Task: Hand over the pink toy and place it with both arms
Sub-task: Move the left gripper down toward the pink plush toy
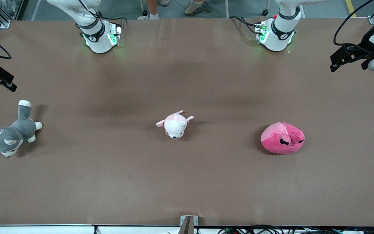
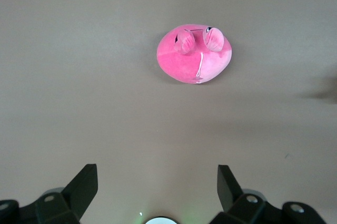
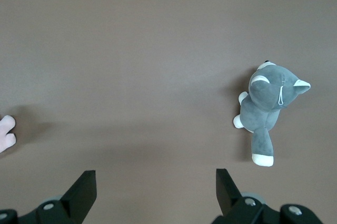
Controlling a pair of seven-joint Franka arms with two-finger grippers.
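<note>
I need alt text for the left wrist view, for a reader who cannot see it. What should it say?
A round hot-pink plush toy lies alone on the brown table, its two small ears showing. The left tool hangs above the table with its two black fingers spread wide open and holding nothing, well short of the toy.
</note>
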